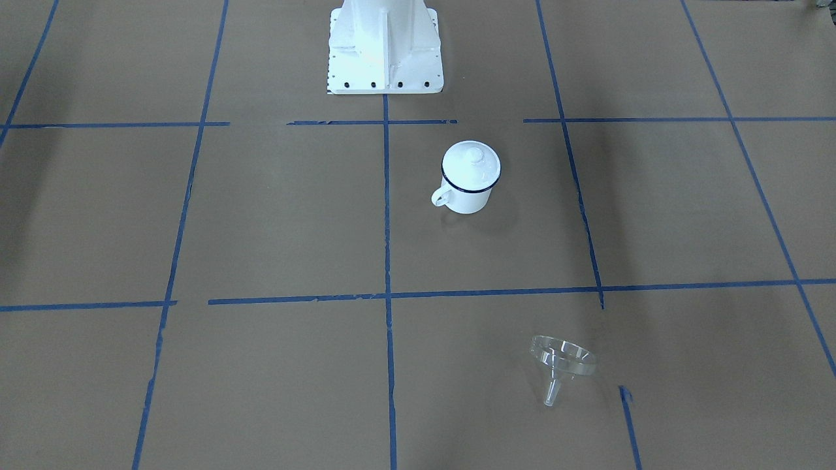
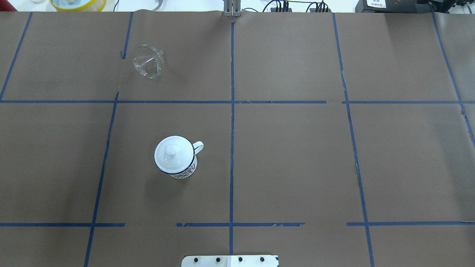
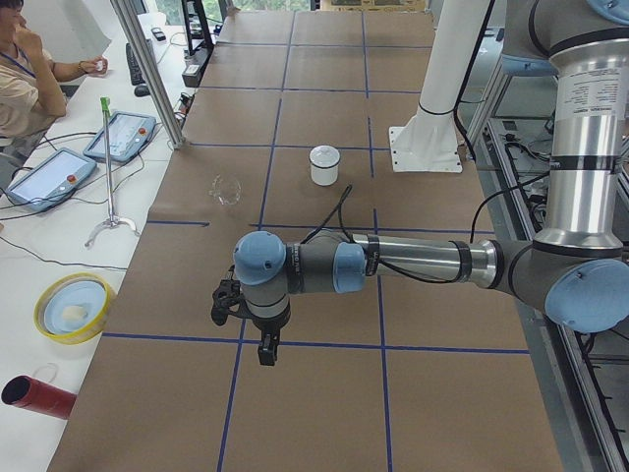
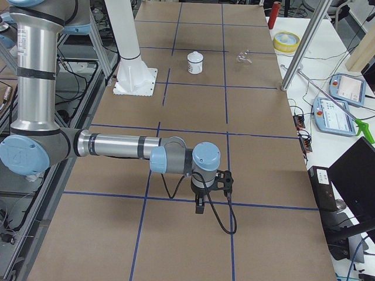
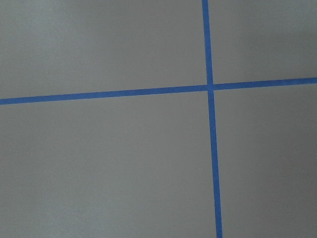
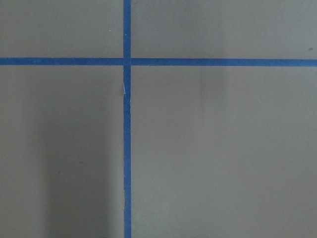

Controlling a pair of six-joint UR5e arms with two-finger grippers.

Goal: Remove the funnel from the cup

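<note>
The clear funnel (image 1: 563, 359) is already out of the cup (image 1: 467, 199). It lies tipped on its side on the brown-paper surface (image 1: 261, 215), in the lower right of the front-facing view, with its spout pointing toward the bottom of the frame. The cup stands upright near the centre, well apart from the funnel, with a white domed lid (image 1: 471, 164) seated on its blue rim.

By this layout the task looks finished, so any trouble left would come from disturbance. A cone resting on its rim and spout would probably roll in an arc at a slight bump or draught. In the overhead view it lies in the upper left, not far from the surface's far edge. Being transparent, it is also easy to misplace against the paper, so any re-grasp could pinch the thin wall off-centre and flick it away.

The left tool (image 3: 266, 348) and right tool (image 4: 200, 206) hang over bare tape crossings, far from both objects. They show only in the side views, so I cannot tell how their jaws stand.
</note>
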